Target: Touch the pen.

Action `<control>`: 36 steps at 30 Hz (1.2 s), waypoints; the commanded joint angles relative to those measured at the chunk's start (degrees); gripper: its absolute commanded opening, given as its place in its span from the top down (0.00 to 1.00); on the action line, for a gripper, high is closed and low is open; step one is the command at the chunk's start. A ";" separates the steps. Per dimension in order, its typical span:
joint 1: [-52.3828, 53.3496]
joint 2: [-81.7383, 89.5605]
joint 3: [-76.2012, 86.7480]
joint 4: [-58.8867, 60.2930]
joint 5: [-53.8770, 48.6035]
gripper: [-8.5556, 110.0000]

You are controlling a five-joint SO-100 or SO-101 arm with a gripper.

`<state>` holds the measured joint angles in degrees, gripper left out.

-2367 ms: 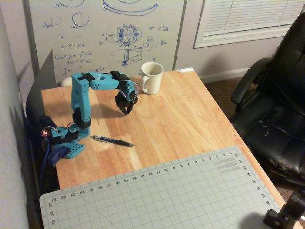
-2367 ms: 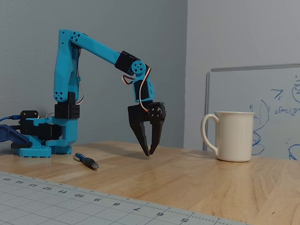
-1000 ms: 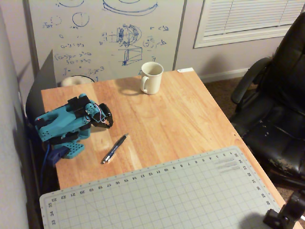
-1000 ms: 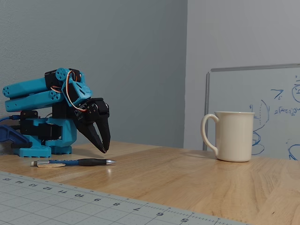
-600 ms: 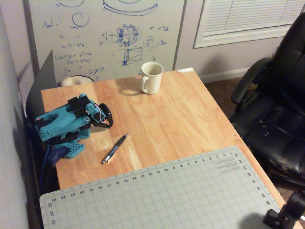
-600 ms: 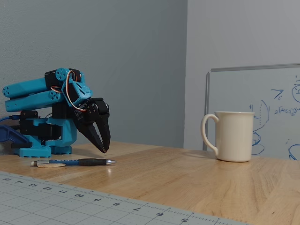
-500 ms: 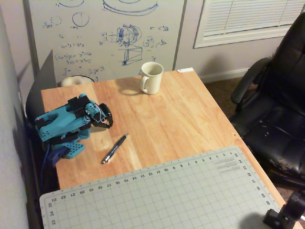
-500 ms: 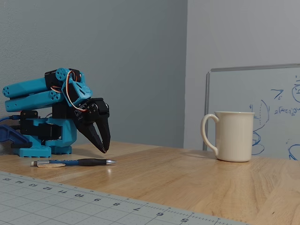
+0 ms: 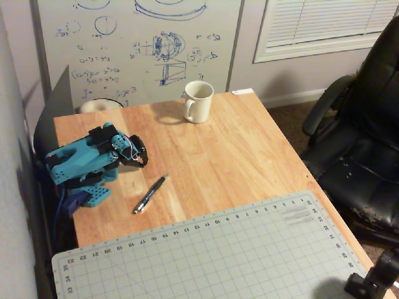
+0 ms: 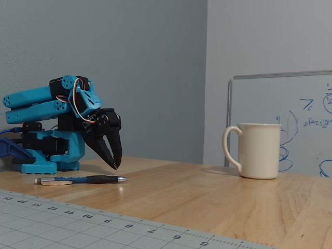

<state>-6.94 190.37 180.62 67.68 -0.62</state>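
Nearest the fixed camera is the grey cutting mat (image 10: 78, 220), then the pen (image 10: 83, 180) lying flat on the wooden table (image 9: 218, 149) just past the mat's edge, in front of the arm's base. It's slim and dark with a silvery tip, angled diagonally in the overhead view (image 9: 150, 194). The arm is folded down, probably resting, so the gripper (image 10: 115, 165) hangs tips-down, jaws closed and empty, apart from the pen. The mug (image 9: 199, 101) sits far back.
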 commanded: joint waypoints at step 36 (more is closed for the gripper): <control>8.35 -52.65 -50.19 -5.62 -0.09 0.92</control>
<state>-2.64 144.05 139.83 63.02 -0.62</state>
